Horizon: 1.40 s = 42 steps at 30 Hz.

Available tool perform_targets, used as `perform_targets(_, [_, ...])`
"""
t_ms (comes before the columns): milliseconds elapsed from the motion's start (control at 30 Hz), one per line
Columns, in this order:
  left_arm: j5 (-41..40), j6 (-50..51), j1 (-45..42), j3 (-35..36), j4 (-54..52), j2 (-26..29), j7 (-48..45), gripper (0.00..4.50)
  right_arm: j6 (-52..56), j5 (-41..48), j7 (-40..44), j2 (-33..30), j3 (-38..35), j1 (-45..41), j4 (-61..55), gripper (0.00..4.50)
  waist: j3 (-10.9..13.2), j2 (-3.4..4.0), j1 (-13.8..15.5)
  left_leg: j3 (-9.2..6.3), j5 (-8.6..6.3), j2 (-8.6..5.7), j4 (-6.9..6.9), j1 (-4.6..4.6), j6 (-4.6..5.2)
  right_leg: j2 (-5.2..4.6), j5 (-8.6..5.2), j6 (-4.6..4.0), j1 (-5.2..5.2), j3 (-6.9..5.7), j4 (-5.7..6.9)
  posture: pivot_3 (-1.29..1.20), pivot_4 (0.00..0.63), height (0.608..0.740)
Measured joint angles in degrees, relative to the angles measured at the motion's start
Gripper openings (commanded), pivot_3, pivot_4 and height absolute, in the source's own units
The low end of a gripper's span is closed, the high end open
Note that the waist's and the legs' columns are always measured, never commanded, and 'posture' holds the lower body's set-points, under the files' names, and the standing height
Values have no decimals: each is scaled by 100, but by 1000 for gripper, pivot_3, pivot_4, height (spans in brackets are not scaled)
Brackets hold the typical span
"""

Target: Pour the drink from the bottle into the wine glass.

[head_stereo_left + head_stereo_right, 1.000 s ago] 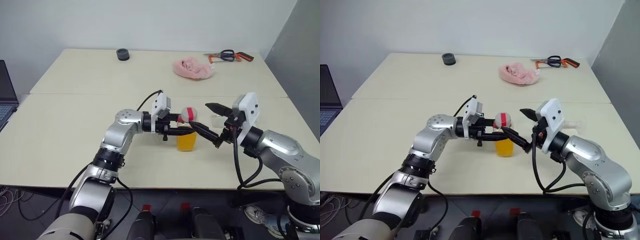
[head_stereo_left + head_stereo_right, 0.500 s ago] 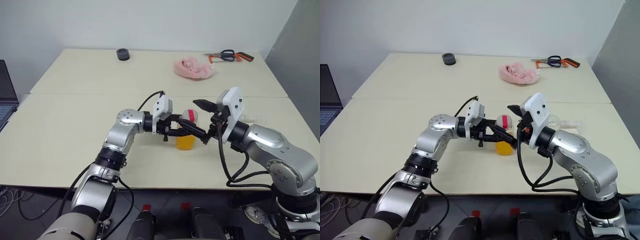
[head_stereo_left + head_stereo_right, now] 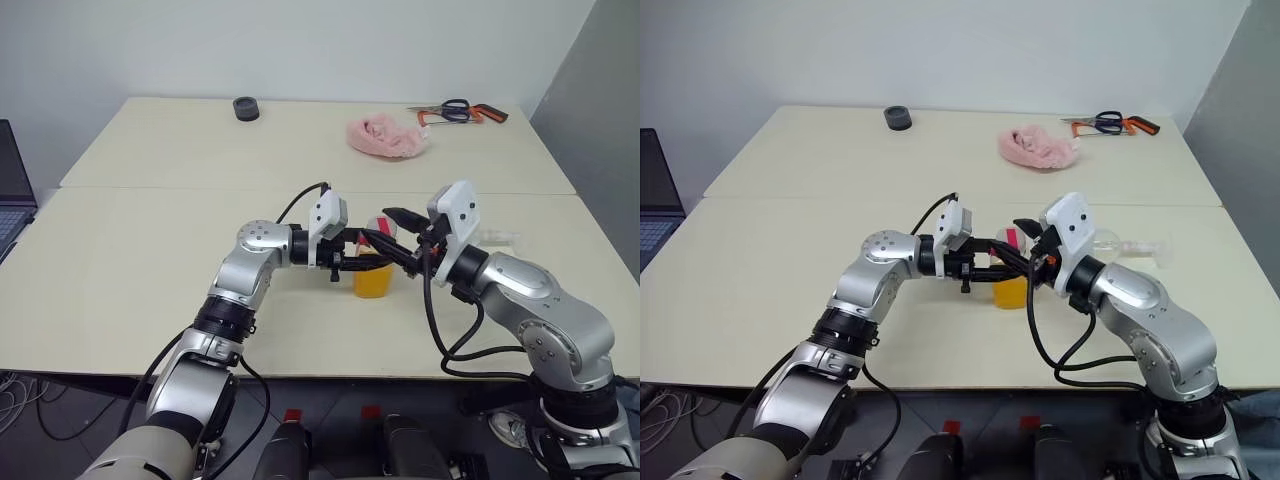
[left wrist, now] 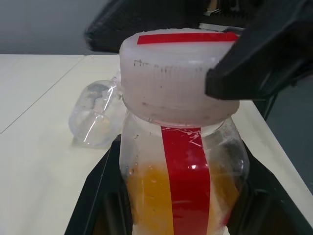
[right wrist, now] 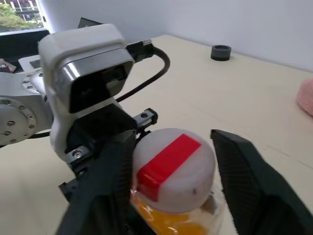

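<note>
The bottle (image 3: 373,280) stands upright on the table, its lower half filled with the orange drink (image 4: 146,196). My left gripper (image 3: 362,260) reaches in from the left and is shut on the bottle's body just under the white cap (image 4: 178,73). From the right, my right gripper (image 5: 171,139) has a black finger on each side of the cap (image 5: 171,166) and is closing on it. The wine glass (image 3: 1122,244) lies on its side on the table behind my right arm; it also appears past the bottle as the wine glass (image 4: 98,117).
At the back of the table (image 3: 150,260) lie a pink cloth (image 3: 388,137), scissors (image 3: 460,110) and a small black round object (image 3: 245,108). A laptop (image 3: 12,190) sits at the left edge. A seam crosses the table.
My right gripper has moved left to the bottle's cap and its fingers are coming together around it. The left gripper and the bottle have stayed put.
</note>
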Motion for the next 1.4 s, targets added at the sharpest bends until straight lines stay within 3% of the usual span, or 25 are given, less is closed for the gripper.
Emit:
perform_targets(333, [-7, 65, 2, 10, -1, 75, -34, 1835, -465, -191, 395, 18, 126, -3, 313, 1873, 0, 0, -11, 1, 0, 0, 0, 2, 0, 1, 0, 0, 0, 0, 1, 0, 150, 740])
perform_targets(600, [-6, -17, -170, 84, 139, 214, -320, 1832, -1333, -200, 3185, -650, 467, -1567, 2565, 1873, 6, 9, -82, 0, 0, 2, 1, 3, 0, 2, 0, 0, 1, -7, 0, 0, 150, 740])
perform_targets(800, [99, -170, -263, 58, 425, 113, -326, 1829, -1560, -317, 3961, -709, 528, -1894, 3320, 1873, 7, 9, -83, -1, 0, -7, 5, -13, 0, -7, 1, 0, -5, -7, -3, 0, 150, 740])
perform_targets(933, [120, -247, -266, 20, 427, 47, -314, 1827, -1535, -316, 3568, -643, 247, -1442, 2870, 3226, 7, 10, -72, -4, 0, -6, 9, -19, 0, -8, 1, 0, -10, -8, 0, 0, 150, 740])
perform_targets(1033, [114, -250, -275, 13, 409, -71, -250, 1827, -1255, -284, 2780, -540, -173, -827, 1979, 4274, 8, 11, -47, -4, 0, -5, 8, -24, 0, -8, 1, 0, -19, -6, 1, 0, 150, 740])
perform_targets(1200, [118, -255, -291, 22, 423, -83, -110, 1826, -525, -564, 932, 23, -382, -104, 231, 4287, 8, 13, -92, 1, 0, 1, 3, -24, -1, -3, 1, 0, -33, 3, 13, 0, 150, 740])
perform_targets(1400, [134, -310, -401, 23, 684, -100, -33, 1826, -114, -1426, -607, 731, 370, 135, -524, 4287, 8, 14, -93, 1, 0, -2, 4, -25, -1, -2, 1, 0, -33, 3, 12, 0, 150, 740])
